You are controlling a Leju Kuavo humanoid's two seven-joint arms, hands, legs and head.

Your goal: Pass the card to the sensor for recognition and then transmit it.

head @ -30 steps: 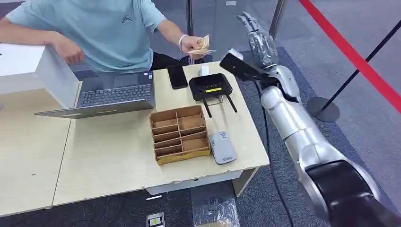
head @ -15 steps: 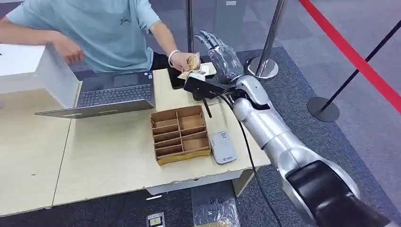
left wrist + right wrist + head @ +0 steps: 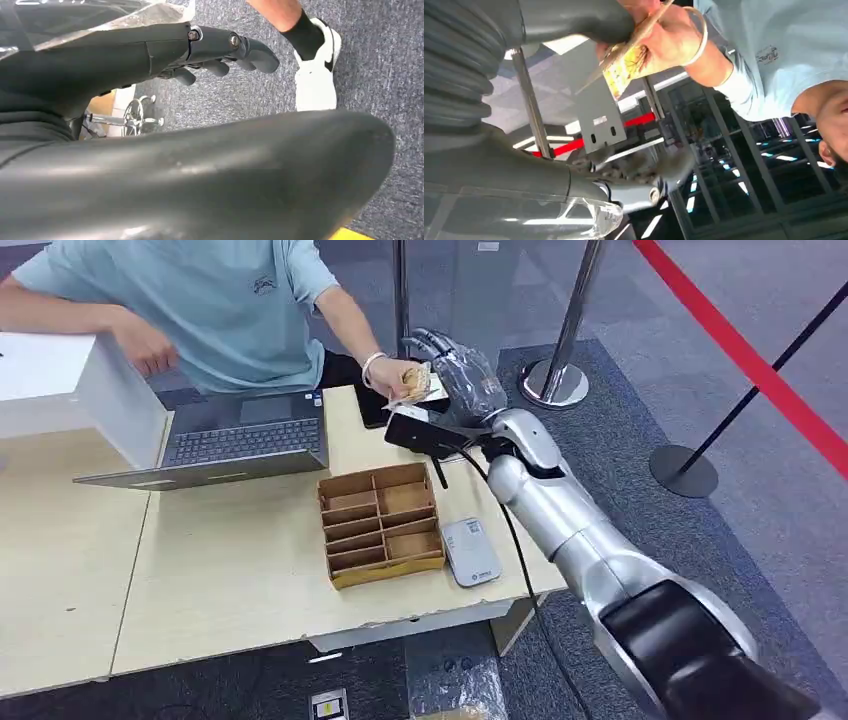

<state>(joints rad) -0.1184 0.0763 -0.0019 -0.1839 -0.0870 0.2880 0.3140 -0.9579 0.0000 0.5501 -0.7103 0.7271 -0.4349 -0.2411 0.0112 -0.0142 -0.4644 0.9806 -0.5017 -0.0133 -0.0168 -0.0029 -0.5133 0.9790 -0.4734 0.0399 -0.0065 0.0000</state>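
A person's hand (image 3: 392, 373) holds out a small stack of yellow-printed cards (image 3: 416, 383) over the far edge of the table (image 3: 230, 580). My right hand (image 3: 458, 368) is raised beside the cards, its fingers spread. In the right wrist view the cards (image 3: 626, 59) lie just under my thumb (image 3: 574, 20), with the other fingers (image 3: 644, 172) well apart from them; the person grips the cards. The black antenna sensor (image 3: 438, 470) is mostly hidden behind my right wrist. My left hand (image 3: 215, 47) hangs over the carpet, holding nothing, its fingers loosely bent.
A brown divided box (image 3: 380, 523) and a white card reader (image 3: 471, 552) sit on the near part of the table. An open laptop (image 3: 245, 437) and a white box (image 3: 60, 380) stand to the left. Stanchion bases (image 3: 557, 383) (image 3: 683, 471) and a red belt (image 3: 740, 350) lie to the right.
My right arm has swung left from beyond the table's right edge to the person's hand, covering the sensor. The person's hand with the cards has shifted slightly left.
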